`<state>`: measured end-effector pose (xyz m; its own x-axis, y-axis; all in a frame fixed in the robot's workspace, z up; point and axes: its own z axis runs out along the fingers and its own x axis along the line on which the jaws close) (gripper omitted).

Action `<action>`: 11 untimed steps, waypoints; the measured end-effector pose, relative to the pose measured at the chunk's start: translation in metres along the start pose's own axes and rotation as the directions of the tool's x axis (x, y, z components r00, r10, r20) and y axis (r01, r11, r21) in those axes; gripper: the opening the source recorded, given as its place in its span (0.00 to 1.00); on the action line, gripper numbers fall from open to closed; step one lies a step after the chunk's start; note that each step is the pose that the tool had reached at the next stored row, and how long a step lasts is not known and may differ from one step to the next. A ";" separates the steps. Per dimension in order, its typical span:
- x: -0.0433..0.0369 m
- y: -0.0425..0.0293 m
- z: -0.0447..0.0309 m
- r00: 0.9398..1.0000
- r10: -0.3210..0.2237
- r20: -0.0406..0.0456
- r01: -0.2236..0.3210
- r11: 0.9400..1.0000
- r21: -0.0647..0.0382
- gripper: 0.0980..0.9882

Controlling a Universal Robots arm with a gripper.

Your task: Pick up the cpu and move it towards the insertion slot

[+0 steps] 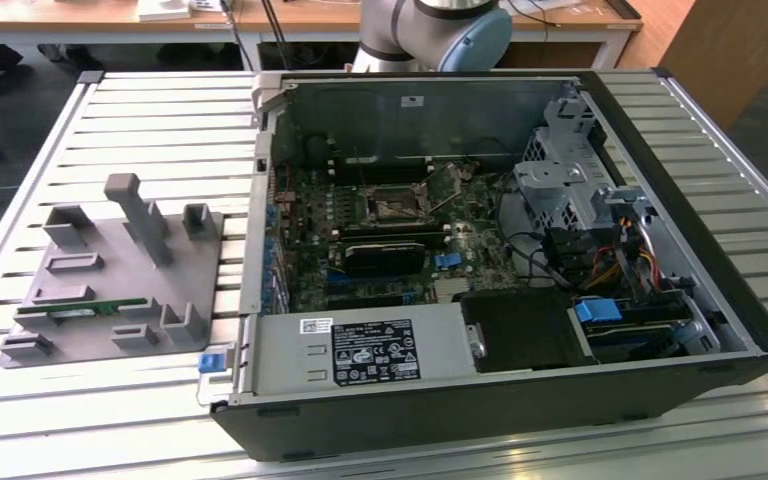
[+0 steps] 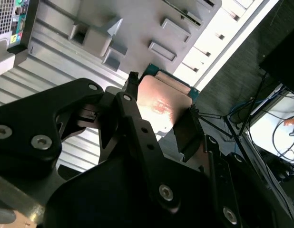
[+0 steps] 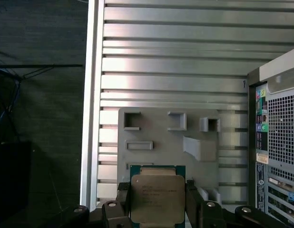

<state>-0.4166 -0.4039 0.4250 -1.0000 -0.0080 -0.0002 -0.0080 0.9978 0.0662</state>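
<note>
The cpu (image 3: pixel 158 199) is a flat square chip with a silver top and a green edge. It hangs high above the slatted table, gripped on two opposite sides by my gripper (image 3: pixel 158 204), which is shut on it. In the second wrist view the cpu (image 2: pixel 161 102) glints between the black fingers (image 2: pixel 132 95) of the gripper (image 2: pixel 161 111). Directly beneath it lies the grey fixture plate (image 3: pixel 171 137). The insertion slot (image 1: pixel 394 205), a silvery square frame with a dark centre, sits on the motherboard inside the open computer case (image 1: pixel 491 250).
The grey fixture plate (image 1: pixel 104 270) on the exterior view's left has raised blocks and holds a green memory stick (image 1: pixel 84 310). The case's perforated rear wall (image 3: pixel 280 133) stands beside it. The arm's base (image 1: pixel 438 30) rises behind the case. The table edge (image 3: pixel 92 95) borders dark floor.
</note>
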 end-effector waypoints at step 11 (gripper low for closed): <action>-0.0197 -0.0001 0.0000 1.000 0.000 0.000 0.000 1.000 0.000 0.50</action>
<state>-0.3969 -0.4039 0.4250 -1.0000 -0.0080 -0.0001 -0.0080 0.9978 0.0661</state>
